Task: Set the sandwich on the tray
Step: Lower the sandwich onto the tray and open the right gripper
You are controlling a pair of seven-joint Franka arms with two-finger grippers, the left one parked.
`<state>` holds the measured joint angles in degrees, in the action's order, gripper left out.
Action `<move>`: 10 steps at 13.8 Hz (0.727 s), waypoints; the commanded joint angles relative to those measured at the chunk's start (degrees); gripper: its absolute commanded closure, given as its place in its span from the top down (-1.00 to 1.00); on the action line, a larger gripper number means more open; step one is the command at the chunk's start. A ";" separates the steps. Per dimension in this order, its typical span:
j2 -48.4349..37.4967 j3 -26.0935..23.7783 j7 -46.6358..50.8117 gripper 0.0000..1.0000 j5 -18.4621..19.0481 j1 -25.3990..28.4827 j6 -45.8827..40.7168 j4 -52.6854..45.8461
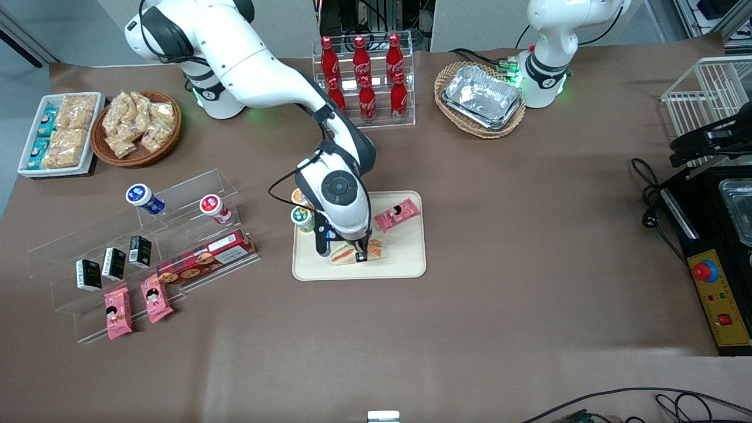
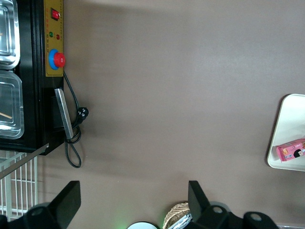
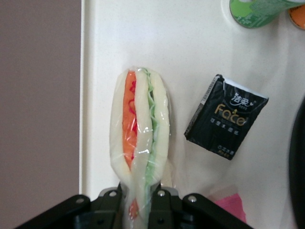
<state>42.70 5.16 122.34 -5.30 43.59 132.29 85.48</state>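
1. A cream-beige tray (image 1: 405,267) lies flat on the brown table (image 1: 529,294), and it serves as the landmark for everything below.
2. The sandwich (image 3: 140,157), a clear-wrapped wedge of white bread with orange-red and green filling, lies on the tray close to the rim nearest the front camera.
3. The right arm's gripper (image 3: 139,202) is directly above the tray, its two fingers clamped on one end of the sandwich's wrapping.
4. From the wrist camera the sandwich appears to rest on the tray surface, though whether it is fully set down is hard to judge.
5. A small black packet (image 3: 226,117) with gold lettering lies on the tray just beside the sandwich, not touching it.
6. A pink snack packet (image 1: 397,214) lies on the tray, farther from the front camera than the sandwich.
7. A green-lidded cup (image 1: 302,217) and an orange-lidded cup (image 1: 299,197) stand at the tray's edge toward the working arm's end of the table.
8. A clear rack of red cola bottles (image 1: 364,79) stands farther from the front camera than the tray.
9. A wicker basket holding foil trays (image 1: 482,97) sits toward the parked arm's end of the table, well apart from the tray.
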 commanded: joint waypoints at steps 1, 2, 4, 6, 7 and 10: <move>1.51 0.55 1.23 0.30 0.46 0.09 0.34 -1.55; 1.51 0.55 1.23 0.91 0.81 0.09 0.34 -1.55; 1.24 0.64 1.23 1.00 1.16 0.09 0.25 -1.55; 0.37 0.73 1.14 1.00 1.16 -0.08 -0.19 -1.63; -0.68 1.16 1.06 1.00 1.16 -0.34 -0.45 -1.63; -5.51 3.35 0.62 1.00 1.43 -0.61 -5.10 -1.63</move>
<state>41.87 6.93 122.41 -5.12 43.40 131.81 84.10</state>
